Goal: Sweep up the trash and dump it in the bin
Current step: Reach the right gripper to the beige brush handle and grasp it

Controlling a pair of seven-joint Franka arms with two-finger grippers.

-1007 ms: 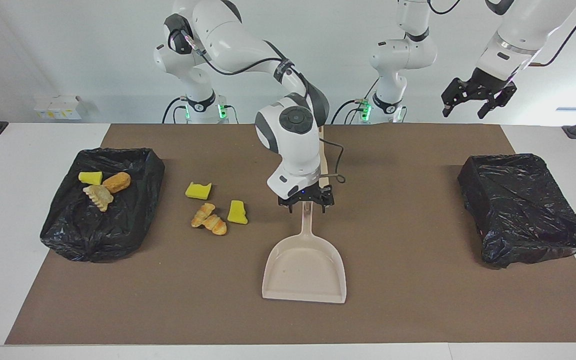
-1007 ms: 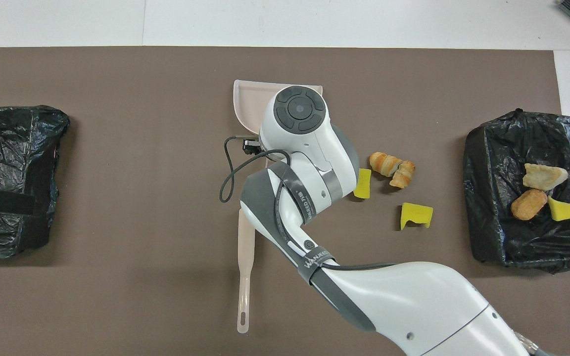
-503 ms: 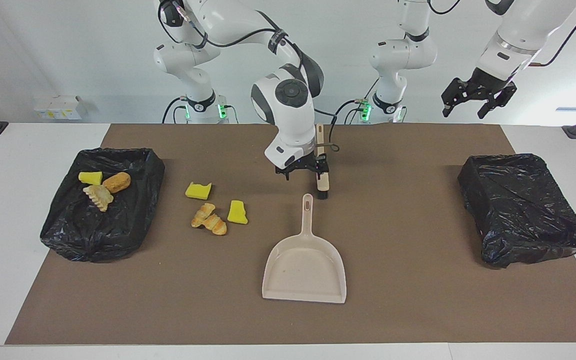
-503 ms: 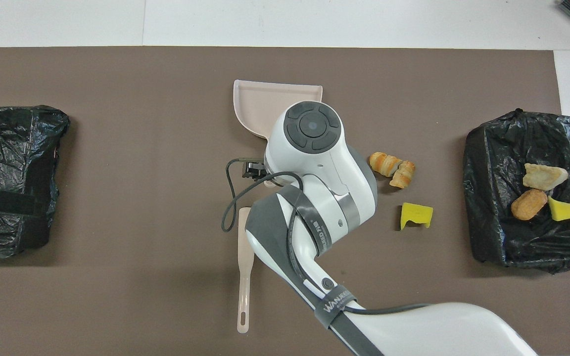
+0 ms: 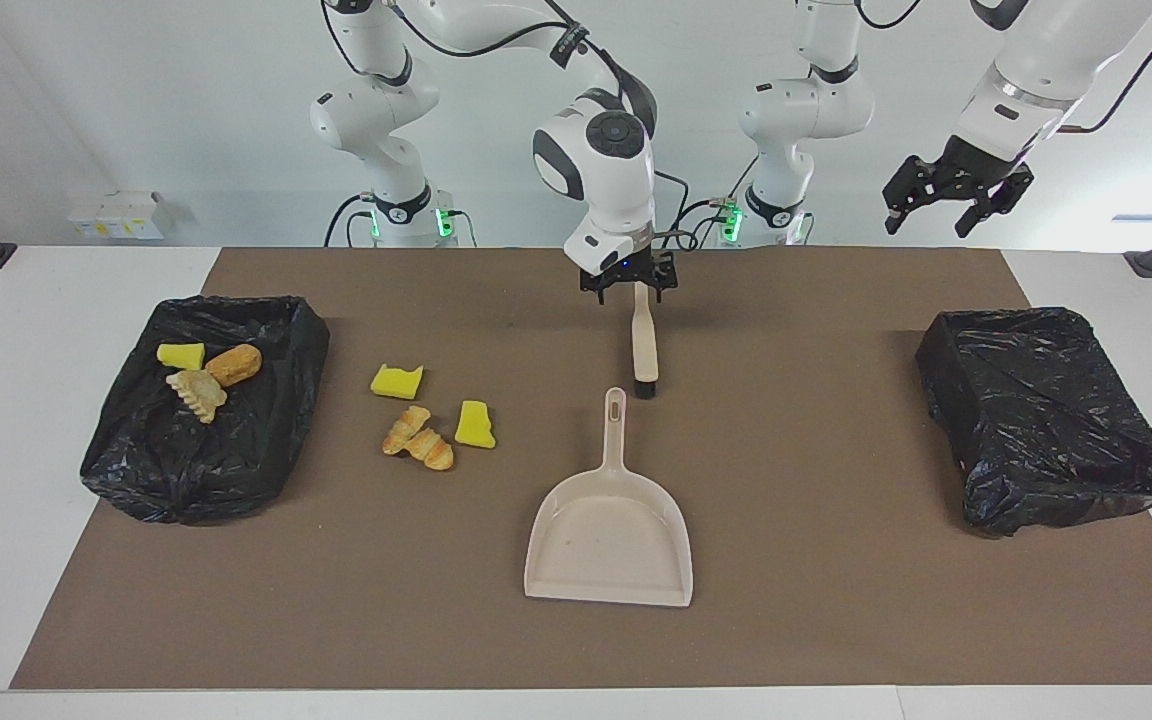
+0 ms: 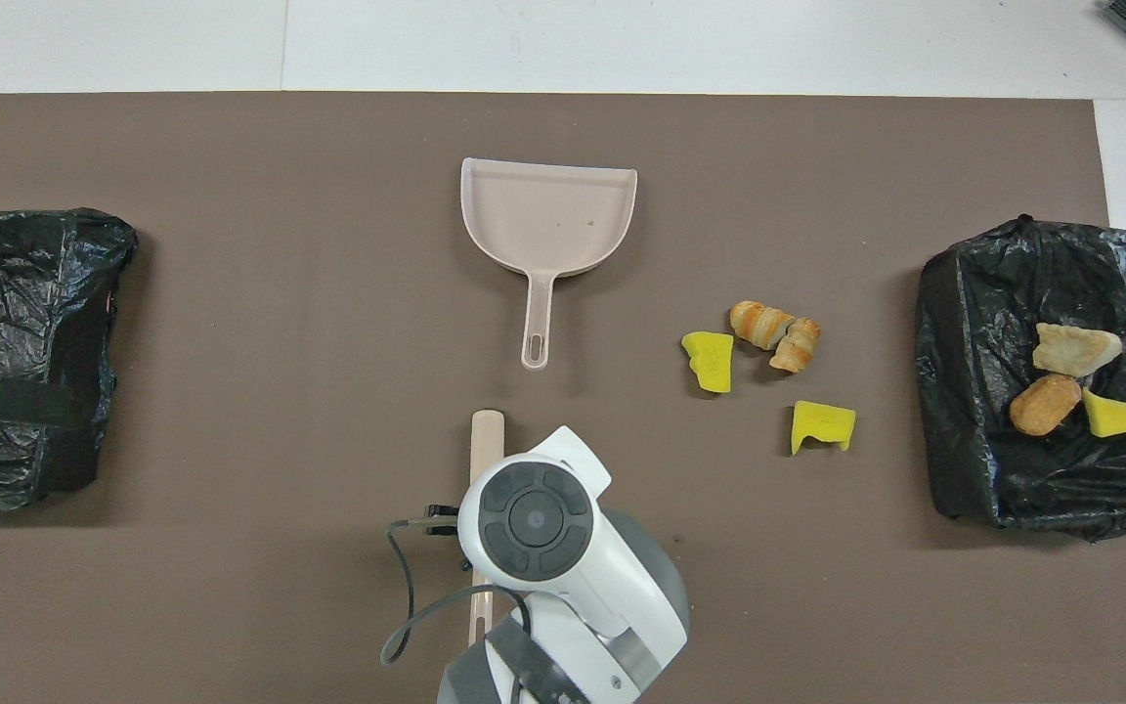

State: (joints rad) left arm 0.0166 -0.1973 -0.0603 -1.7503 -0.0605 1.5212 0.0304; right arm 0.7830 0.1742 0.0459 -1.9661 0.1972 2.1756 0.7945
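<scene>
My right pincer (image 5: pixel 629 283) hangs wrist-down with fingers spread, just over the handle end of the brush (image 5: pixel 644 342). My left pincer (image 5: pixel 956 200) waits raised and wrist-down, fingers apart, well away from the brush toward my left arm's end.

Lighting even, bright and diffuse from above. Shadows soft and short beneath the dustpan (image 5: pixel 608 535) and scraps (image 5: pixel 431 425). Glossy highlights on the black bin bags (image 5: pixel 1046 415). Strong window glare at one edge of the facing view. Both views sharp; no visible blur.
</scene>
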